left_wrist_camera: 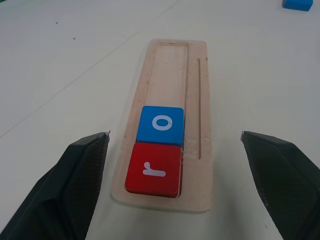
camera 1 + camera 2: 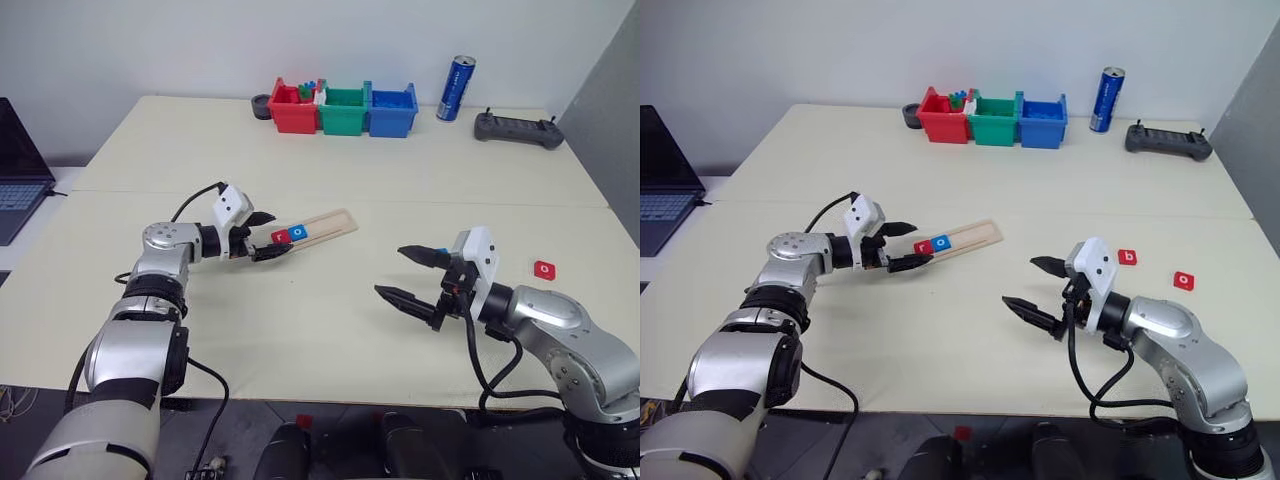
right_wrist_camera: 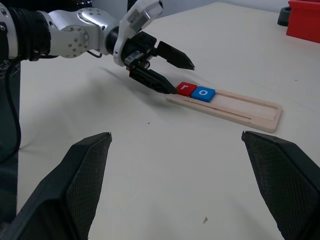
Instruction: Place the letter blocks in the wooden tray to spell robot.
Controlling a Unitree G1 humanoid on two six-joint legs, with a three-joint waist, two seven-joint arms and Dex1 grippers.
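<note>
The long pale wooden tray [image 1: 172, 75] (red square "r" block [image 1: 153, 169] and blue square "o" block [image 1: 161, 125] touching at its near end) lies on the cream desk [image 2: 330, 340], at three o'clock from the left pincer [image 2: 266, 235], jaws wide. The right pincer [image 2: 1032, 289], also wide and empty, hovers; red "b" block [image 2: 1127, 257] and red "o" block [image 2: 1183, 280] lie at its two o'clock.

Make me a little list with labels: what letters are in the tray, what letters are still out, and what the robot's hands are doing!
In tray: red r block, blue o block, at one end of the wooden tray
Still out: red b block, red o block, a blue block, on the table
Left gripper: jaws open, at the tray's filled end
Right gripper: jaws open, holding nothing
</note>
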